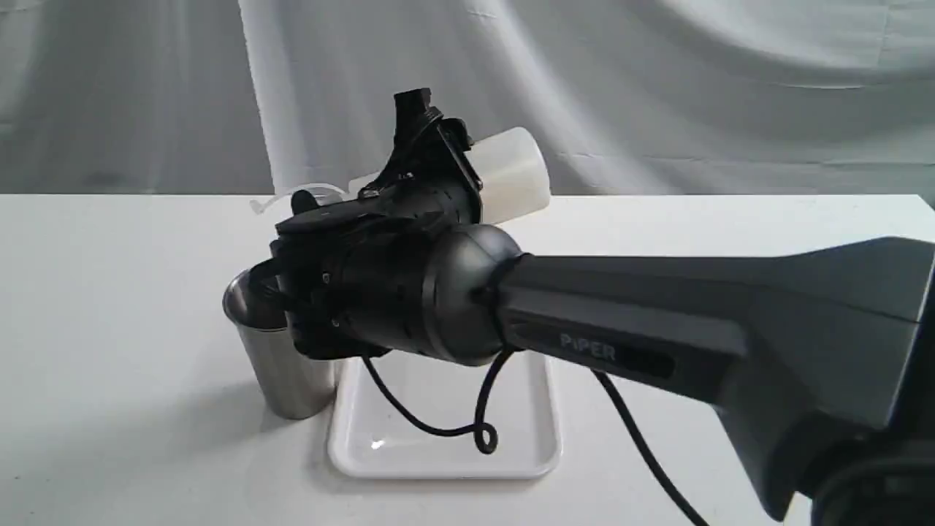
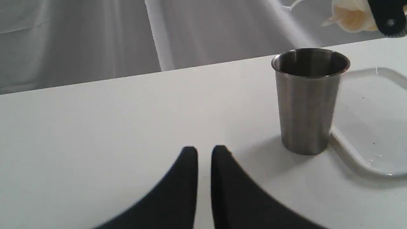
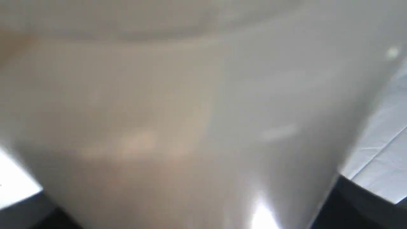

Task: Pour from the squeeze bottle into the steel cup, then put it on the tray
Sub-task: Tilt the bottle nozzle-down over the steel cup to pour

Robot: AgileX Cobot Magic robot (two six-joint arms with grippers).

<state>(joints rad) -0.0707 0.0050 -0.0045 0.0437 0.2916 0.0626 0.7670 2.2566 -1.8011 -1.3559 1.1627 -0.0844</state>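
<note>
The right gripper [image 1: 431, 157] is clamped across the body of the squeeze bottle [image 1: 511, 175], which is held in the air tipped close to horizontal, base to the right and nozzle end to the left, above and just behind the steel cup [image 1: 281, 365]. The cup stands upright on the white table [image 1: 109, 329], just beside the left edge of the tray [image 1: 445, 460]. The left gripper [image 2: 204, 151] hovers well above the table to the left of the cup, its fingers drawn almost together on nothing.
</note>
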